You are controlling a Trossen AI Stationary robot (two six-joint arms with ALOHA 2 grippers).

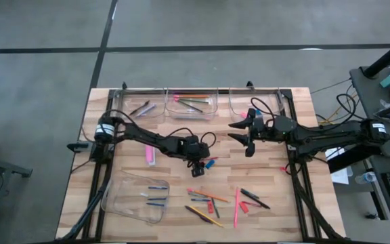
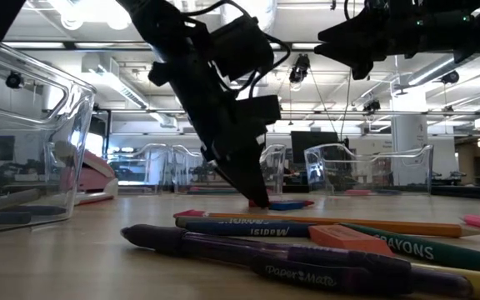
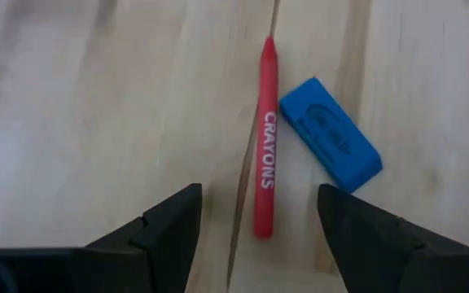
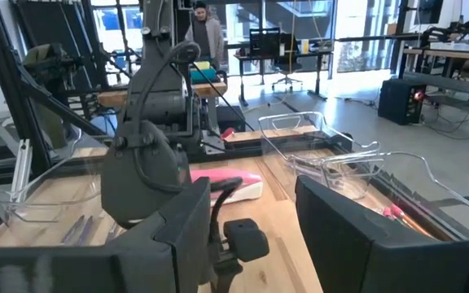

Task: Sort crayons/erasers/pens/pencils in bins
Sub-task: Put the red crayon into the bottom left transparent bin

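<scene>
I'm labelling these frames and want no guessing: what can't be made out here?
- High view: the items in the back bin are too small to name.
- Low view: the left tool hides part of the red crayon.
- Left wrist view: the blue eraser has print too blurred to read.

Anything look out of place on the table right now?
One bin, at the near left, sits askew, rotated against the table edge, while the other three line up squarely along the far edge. A pink eraser lies alone, away from the main pile.

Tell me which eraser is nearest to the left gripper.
The blue eraser, lying beside the red crayon just ahead of the open left gripper. The red erasers lie farther off among the pencils.
</scene>
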